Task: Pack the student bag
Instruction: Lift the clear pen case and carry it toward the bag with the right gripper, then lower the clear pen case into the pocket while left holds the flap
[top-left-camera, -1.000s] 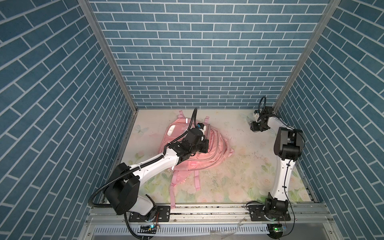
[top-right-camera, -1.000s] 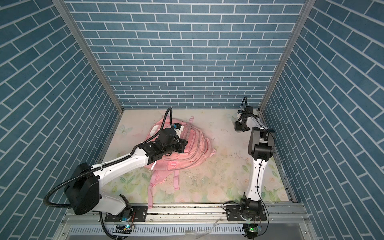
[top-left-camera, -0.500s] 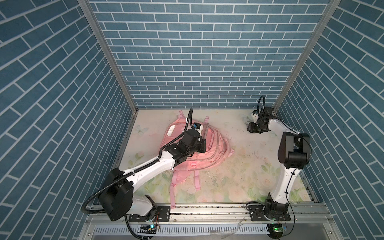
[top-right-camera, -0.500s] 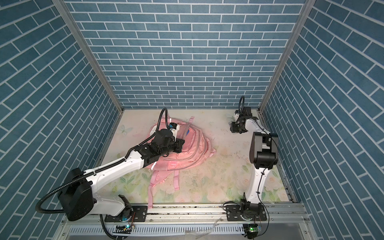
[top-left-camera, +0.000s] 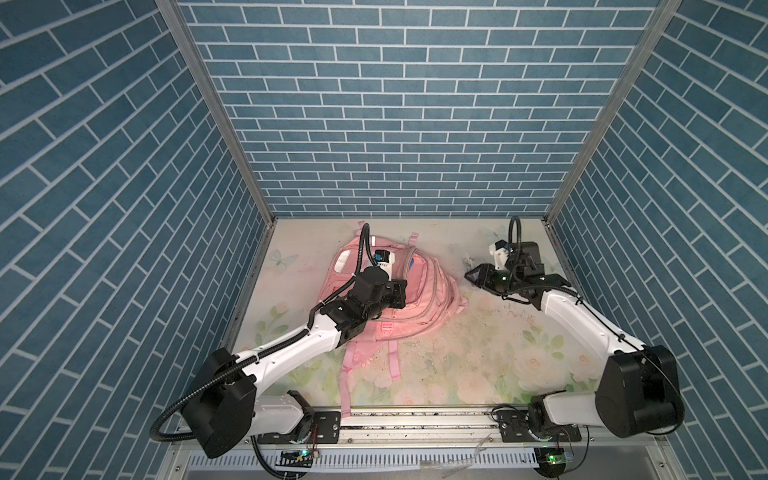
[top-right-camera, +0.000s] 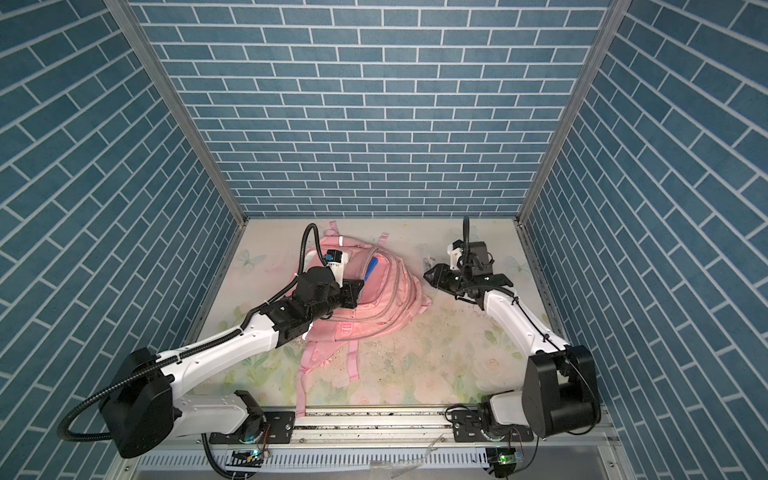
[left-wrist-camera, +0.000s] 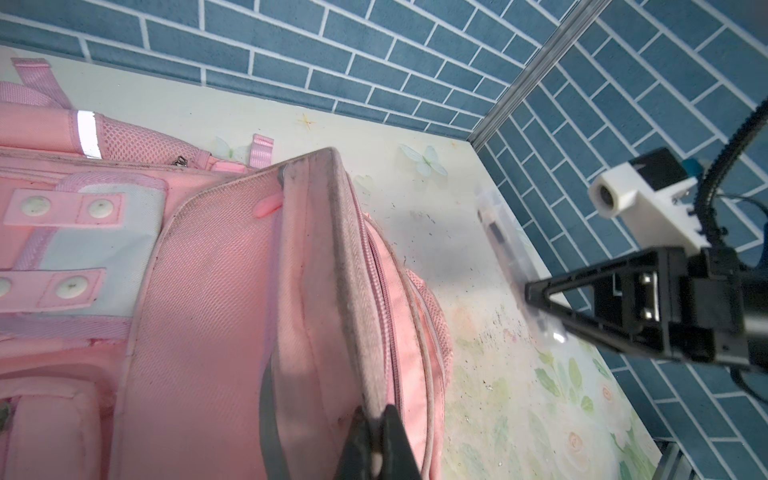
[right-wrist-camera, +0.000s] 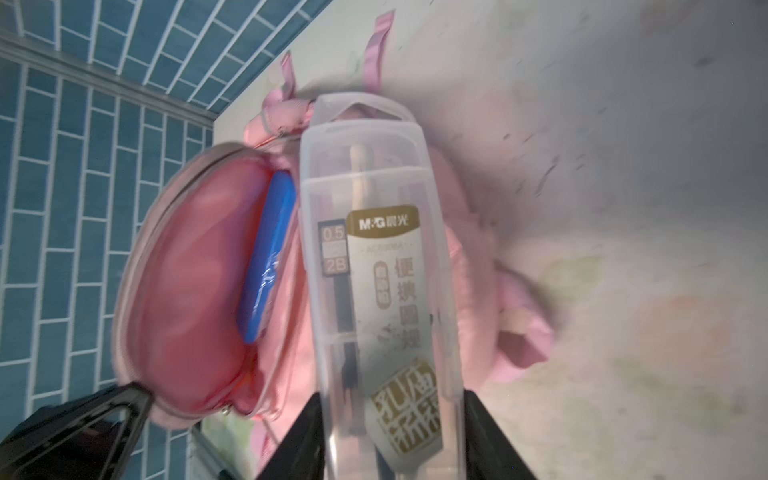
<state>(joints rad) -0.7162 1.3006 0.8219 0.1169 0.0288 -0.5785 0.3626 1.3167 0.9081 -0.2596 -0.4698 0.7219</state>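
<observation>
The student bag (top-left-camera: 428, 303) (top-right-camera: 386, 303) lies pink and open on the floral table in both top views. My left gripper (top-left-camera: 400, 293) (top-right-camera: 356, 291) (left-wrist-camera: 376, 417) is shut on the grey-edged rim of the bag's opening (left-wrist-camera: 345, 249) and holds it up. A blue flat thing (right-wrist-camera: 266, 257) (top-left-camera: 410, 264) sits inside the opening. To the right of the bag my right gripper (top-left-camera: 471, 275) (top-right-camera: 428, 276) (right-wrist-camera: 390, 399) is shut on a clear plastic stationery case (right-wrist-camera: 374, 270) (left-wrist-camera: 500, 232), which points towards the bag.
Blue brick walls (top-left-camera: 395, 145) close in the table at the back and both sides. The bag's pink straps (top-left-camera: 349, 374) trail towards the metal rail (top-left-camera: 415, 424) at the front. Dark specks litter the table (top-left-camera: 478, 332) between bag and right arm.
My right gripper has carried the clear case from the back right corner leftwards, closer to the bag, and its elbow has risen. The left gripper has kept its hold on the rim.
</observation>
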